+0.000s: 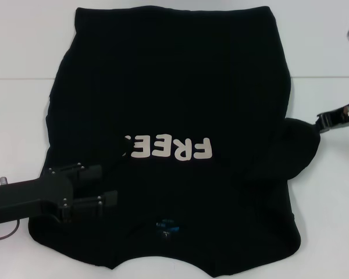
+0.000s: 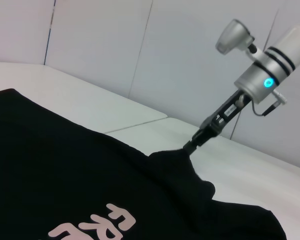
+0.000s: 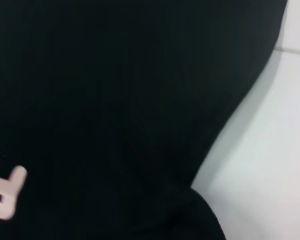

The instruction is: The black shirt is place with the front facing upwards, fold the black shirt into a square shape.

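Both grippers on black shirt (image 1: 174,87): left gripper (image 1: 113,183) parted over sleeve; right gripper (image 1: 323,123) pinching sleeve; "FREE" legible.

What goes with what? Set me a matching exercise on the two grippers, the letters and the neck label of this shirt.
Things:
1. left gripper
2. right gripper
3. letters
4. neck label

States:
A. blue
B. shut on an edge of the shirt
C. cream
D. open, over the shirt beside the print

Pairs: 1-D, 2-B, 3-C, 4-A.
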`<state>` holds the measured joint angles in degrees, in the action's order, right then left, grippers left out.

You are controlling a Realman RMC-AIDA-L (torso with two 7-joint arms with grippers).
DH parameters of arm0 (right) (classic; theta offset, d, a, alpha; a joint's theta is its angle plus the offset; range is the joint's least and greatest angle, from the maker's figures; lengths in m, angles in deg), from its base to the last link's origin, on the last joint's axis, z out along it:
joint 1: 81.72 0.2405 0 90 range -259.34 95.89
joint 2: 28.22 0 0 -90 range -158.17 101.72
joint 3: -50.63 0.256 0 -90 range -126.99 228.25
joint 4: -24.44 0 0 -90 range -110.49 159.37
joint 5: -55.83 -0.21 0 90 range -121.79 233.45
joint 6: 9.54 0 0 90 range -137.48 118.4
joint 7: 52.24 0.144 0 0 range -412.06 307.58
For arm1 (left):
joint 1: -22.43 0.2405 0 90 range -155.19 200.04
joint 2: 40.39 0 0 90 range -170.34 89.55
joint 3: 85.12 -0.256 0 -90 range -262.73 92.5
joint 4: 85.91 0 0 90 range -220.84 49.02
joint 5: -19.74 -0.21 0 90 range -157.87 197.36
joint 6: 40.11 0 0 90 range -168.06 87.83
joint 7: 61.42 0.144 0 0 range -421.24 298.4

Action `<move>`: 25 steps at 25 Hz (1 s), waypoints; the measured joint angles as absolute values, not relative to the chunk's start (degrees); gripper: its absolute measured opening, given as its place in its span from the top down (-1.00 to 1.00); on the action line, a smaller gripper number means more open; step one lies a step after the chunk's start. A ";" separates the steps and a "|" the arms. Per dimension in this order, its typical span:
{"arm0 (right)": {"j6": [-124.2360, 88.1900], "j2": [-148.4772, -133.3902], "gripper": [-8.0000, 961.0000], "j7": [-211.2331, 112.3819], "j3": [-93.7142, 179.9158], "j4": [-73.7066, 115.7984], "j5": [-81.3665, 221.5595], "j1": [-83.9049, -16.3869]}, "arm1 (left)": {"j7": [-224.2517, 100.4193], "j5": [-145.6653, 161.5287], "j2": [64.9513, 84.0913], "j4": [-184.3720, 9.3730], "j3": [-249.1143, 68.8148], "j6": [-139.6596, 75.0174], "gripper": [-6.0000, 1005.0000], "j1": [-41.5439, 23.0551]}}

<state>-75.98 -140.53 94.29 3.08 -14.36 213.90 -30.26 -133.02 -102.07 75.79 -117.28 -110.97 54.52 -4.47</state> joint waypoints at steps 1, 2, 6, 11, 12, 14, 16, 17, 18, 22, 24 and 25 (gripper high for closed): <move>-76.65 -140.36 0.92 94.27 3.50 -14.99 213.08 -30.40 | -133.02 -102.07 75.79 -117.28 -110.97 54.53 -0.60 -4.47; -77.31 -140.10 0.92 94.24 4.06 -15.43 212.11 -30.48 | -133.03 -102.07 75.79 -117.28 -110.96 54.53 -0.60 -4.47; -77.90 -139.40 0.92 94.22 5.62 -15.29 208.52 -30.45 | -133.05 -102.07 75.79 -117.28 -110.95 54.55 -0.60 -4.43; -77.30 -139.25 0.93 94.21 6.30 -14.45 203.94 -30.04 | -133.05 -101.89 75.73 -117.28 -110.95 54.55 -0.60 -4.40; -76.90 -139.13 0.93 94.21 6.31 -13.90 203.02 -29.93 | -133.05 -101.83 75.70 -117.29 -110.95 54.55 -0.60 -4.39; -75.65 -138.86 0.93 94.24 6.32 -12.31 201.48 -29.55 | -133.05 -101.83 75.70 -117.28 -110.95 54.55 -0.60 -4.38; -74.19 -138.74 0.92 94.24 6.33 -10.47 200.38 -29.02 | -133.02 -101.83 75.70 -117.29 -110.96 54.55 -0.59 -4.33; -73.40 -138.77 0.91 94.23 6.33 -9.68 199.82 -28.77 | -132.99 -101.83 75.70 -117.28 -110.95 54.55 -0.59 -4.31; -72.67 -138.89 0.91 94.23 6.28 -9.09 199.41 -28.58 | -132.99 -101.83 75.70 -117.28 -110.95 54.55 -0.59 -4.28; -70.10 -139.83 0.88 92.67 6.10 -6.96 196.50 -27.88 | -133.02 -101.58 75.71 -117.28 -110.65 54.54 -0.59 -4.23; -69.30 -140.14 0.87 90.86 6.16 -6.06 193.53 -27.76 | -132.98 -101.49 75.72 -117.29 -109.62 54.58 -0.59 -4.15; -68.84 -140.26 0.87 90.04 6.15 -5.68 192.12 -27.75 | -132.90 -101.48 75.74 -117.28 -108.95 54.64 -0.59 -4.13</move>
